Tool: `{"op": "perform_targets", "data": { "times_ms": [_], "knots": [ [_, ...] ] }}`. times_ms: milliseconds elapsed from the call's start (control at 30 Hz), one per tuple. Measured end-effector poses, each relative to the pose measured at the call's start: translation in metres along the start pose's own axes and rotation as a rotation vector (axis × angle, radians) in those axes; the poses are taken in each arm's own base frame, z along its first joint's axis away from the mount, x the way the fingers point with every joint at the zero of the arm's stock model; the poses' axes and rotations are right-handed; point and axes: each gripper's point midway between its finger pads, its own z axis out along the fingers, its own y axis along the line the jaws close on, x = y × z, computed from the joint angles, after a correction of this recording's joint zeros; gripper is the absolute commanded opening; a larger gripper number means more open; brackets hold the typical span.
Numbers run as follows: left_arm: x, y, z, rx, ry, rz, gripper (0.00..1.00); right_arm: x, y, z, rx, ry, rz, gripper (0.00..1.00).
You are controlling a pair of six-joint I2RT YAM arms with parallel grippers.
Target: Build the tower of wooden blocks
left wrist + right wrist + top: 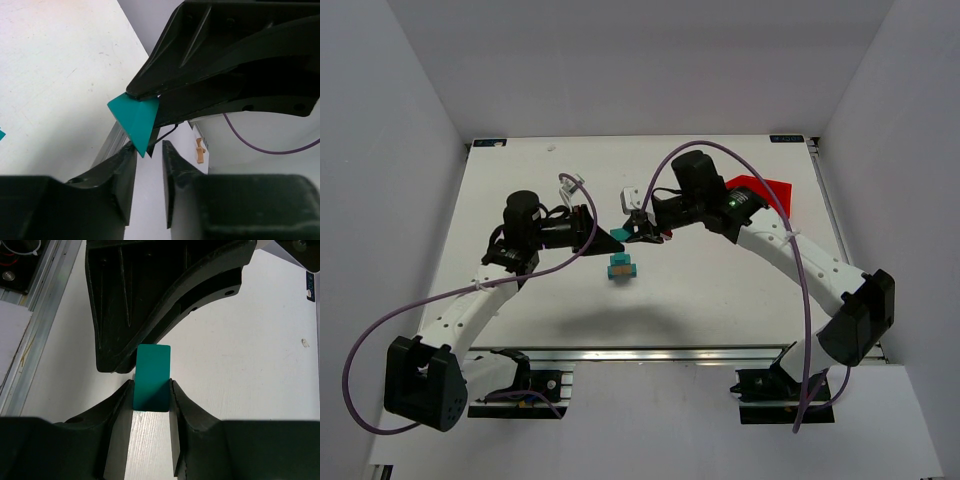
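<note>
Holding one green block [152, 371] tight between its two fingers, the right gripper [642, 234] hangs over the table [720, 290]. The block's long side points straight out from the fingers. The left gripper [617, 243] sits nose to nose with it, fingers nearly together. I cannot tell if they pinch a corner of the block. The wood block tower [622, 267] stands just beside both grippers, toward the arm bases, a bit closer to the left one. I count one tower with one tan block showing, green blocks too small to count, and one red bin [765, 190].
</note>
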Motion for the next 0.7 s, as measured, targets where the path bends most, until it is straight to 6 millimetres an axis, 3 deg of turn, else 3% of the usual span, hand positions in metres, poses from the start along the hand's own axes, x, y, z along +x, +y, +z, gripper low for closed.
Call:
{"op": "perform_targets", "data": {
  "times_ms": [267, 433, 533, 700],
  "knots": [
    [0.002, 0.000, 0.000, 0.000, 0.008, -0.010, 0.35, -0.002, 0.003, -0.002, -0.020, 0.011, -0.038, 0.00],
    [0.004, -0.005, 0.000, 0.020, 0.021, -0.003, 0.58, -0.003, 0.011, -0.003, -0.050, 0.024, -0.054, 0.00],
    [0.003, -0.006, 0.000, 0.024, 0.020, 0.002, 0.64, 0.001, 0.019, -0.003, -0.077, 0.040, -0.046, 0.00],
    [0.001, -0.003, 0.000, 0.001, 0.016, 0.003, 0.54, 0.004, 0.022, 0.000, -0.096, 0.059, -0.033, 0.00]
  ]
}}
